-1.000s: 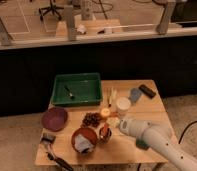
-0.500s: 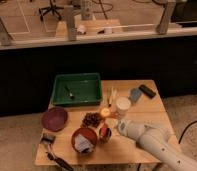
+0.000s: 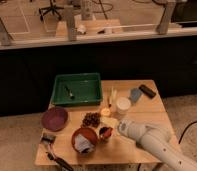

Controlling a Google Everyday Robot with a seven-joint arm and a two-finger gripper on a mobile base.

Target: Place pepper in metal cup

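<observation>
- I see the metal cup point(image 3: 105, 133), small and dark with a round rim, standing upright just below the frame's centre, near the table's front edge.
- The pepper point(image 3: 104, 131), a red-orange sliver, shows at the cup's mouth; whether it rests fully inside I cannot tell.
- My gripper point(image 3: 113, 130) sits just right of the cup, at the white arm's tip.
</observation>
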